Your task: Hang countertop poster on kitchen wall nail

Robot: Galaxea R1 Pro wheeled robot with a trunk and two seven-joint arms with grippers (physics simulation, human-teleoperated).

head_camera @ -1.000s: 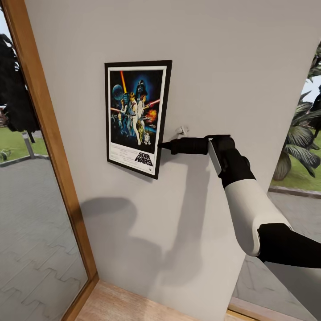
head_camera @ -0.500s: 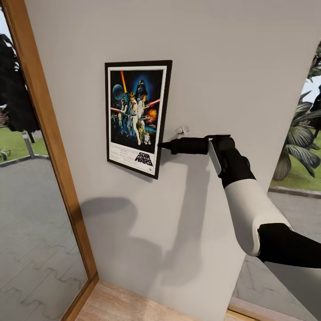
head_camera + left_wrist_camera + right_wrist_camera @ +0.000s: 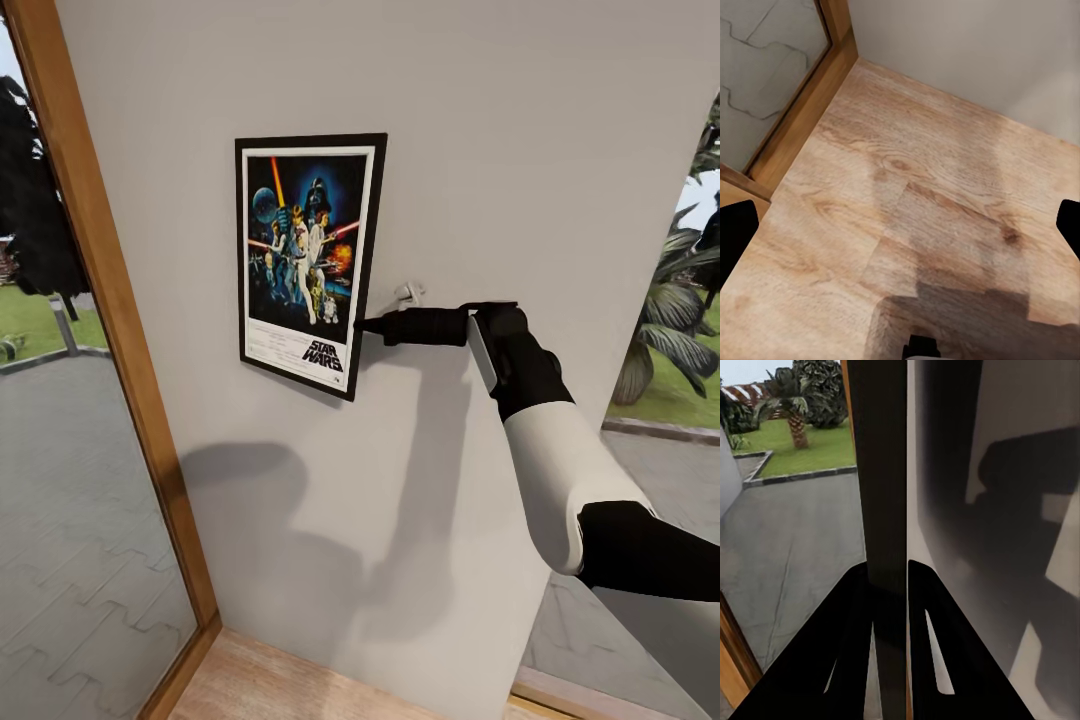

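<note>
Plain light-grey wall (image 3: 520,150), tall wooden-framed glass window (image 3: 90,300), pale wooden plank floor (image 3: 870,225), grey paved yard (image 3: 70,520), green palm fronds (image 3: 680,310)

Pale wooden floor (image 3: 907,195), grey wall (image 3: 975,52), wooden door frame (image 3: 810,97)

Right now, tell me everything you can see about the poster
The poster is a portrait rectangle with a thin black frame, a white border and dark blue art, with "STAR WARS" printed at the bottom. It looks flat and rigid. It sits upright against the light-grey wall, casting a shadow below. The right gripper is shut on its right edge near the lower corner; in the right wrist view the dark frame edge runs between the fingers.
</note>
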